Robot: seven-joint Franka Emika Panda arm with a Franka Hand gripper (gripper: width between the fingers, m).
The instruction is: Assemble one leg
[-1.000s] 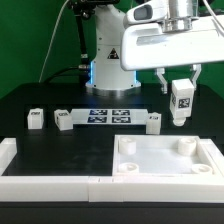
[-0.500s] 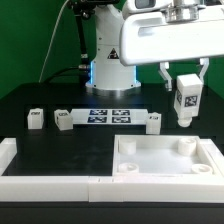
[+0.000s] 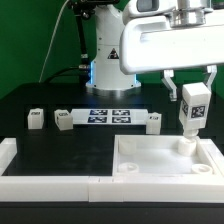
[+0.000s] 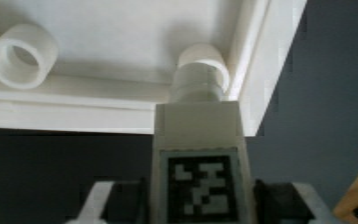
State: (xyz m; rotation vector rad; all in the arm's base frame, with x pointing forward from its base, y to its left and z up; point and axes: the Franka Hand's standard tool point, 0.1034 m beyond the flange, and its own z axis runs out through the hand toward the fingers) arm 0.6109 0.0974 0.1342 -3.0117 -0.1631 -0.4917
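My gripper is shut on a white leg with a black-and-white tag, held upright. Its lower end hangs just above the far right corner socket of the large flat white square piece. In the wrist view the leg points at that socket, and my gripper clamps it from both sides. Another socket shows beside it. Three more legs stand on the table: one at the exterior view's left, one beside it, one right of the middle.
The marker board lies between the loose legs. A white raised rail runs along the front and the exterior view's left. The robot base stands behind the board.
My gripper has carried the leg toward the exterior view's right and down, from above the table behind the square piece to just over its far right corner socket.
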